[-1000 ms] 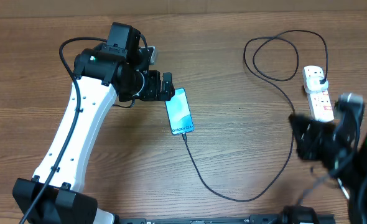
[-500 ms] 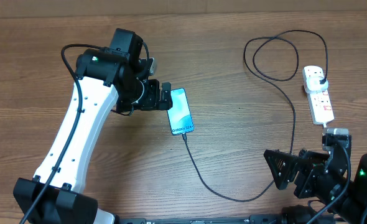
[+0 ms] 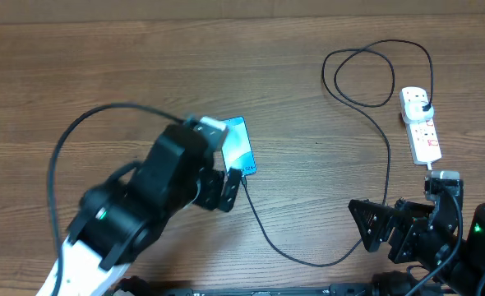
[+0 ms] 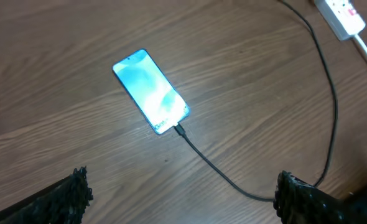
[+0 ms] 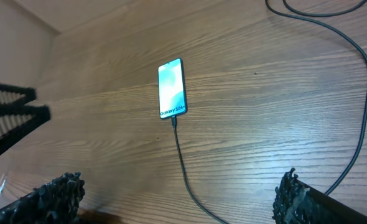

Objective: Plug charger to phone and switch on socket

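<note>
**Near to far.** The left claw (image 4: 182, 183) and the right claw (image 5: 180, 180) each hung above the bench (image 4: 59, 81), fingers spread as wide as they went and nothing between them. Just ahead of both claws ran the charger (image 4: 203, 160), a thin, light, limp black cable. It would probably sag and trail if lifted, so it was best held at its stiff ends rather than mid-length. Its tip appeared seated in the lower edge of the phone (image 5: 172, 87), which lay flat and screen-up further ahead, partly under the left arm in the overhead view. The phone looked slim, smooth and breakable, best gripped across its long edges. Its lit screen read "Galaxy S24+". Farthest off, nearer the right claw, lay the rigid socket (image 3: 422, 130) with the charger's other end plugged in. Its red markings were too small to read, and the switch position could not be told.
</note>
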### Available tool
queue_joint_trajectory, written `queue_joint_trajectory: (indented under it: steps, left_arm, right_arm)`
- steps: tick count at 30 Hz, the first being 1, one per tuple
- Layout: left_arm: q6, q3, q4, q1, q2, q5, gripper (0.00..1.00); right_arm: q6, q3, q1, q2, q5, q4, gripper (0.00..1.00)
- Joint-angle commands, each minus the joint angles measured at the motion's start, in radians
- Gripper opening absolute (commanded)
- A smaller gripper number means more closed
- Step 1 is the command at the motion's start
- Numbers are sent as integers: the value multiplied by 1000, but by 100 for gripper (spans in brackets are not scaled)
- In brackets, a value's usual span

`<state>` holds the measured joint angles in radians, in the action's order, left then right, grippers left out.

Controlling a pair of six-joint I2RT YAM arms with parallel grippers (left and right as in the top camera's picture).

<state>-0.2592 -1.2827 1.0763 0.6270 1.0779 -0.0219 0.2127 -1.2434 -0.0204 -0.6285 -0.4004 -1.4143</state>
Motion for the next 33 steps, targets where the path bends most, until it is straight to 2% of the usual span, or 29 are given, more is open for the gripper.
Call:
queue_joint_trajectory:
  steps: [1,13,15,19,22,29,33]
  left_arm:
    - [-10,37,5,0,-33,-38,100]
    - [-8,37,17,1,22,-39,100]
    - [12,38,29,-1,28,-83,100]
    - [15,40,29,-68,-15,-120,100]
    - [13,57,2,-230,-101,-45,100]
    - [27,287,-201,-817,-443,256,100]
    - [78,383,-236,-996,-544,389,100]
  right_arm:
    - [-5,-1,-5,-1,6,4,100]
    - [-5,-1,-5,-1,6,4,100]
    - [-5,-1,-5,-1,6,4,100]
    - [-5,-1,-5,-1,6,4,100]
    - [-5,-1,-5,-1,6,4,100]
    - [-5,-1,-5,-1,6,4,100]
    - [-5,-1,-5,-1,6,4,100]
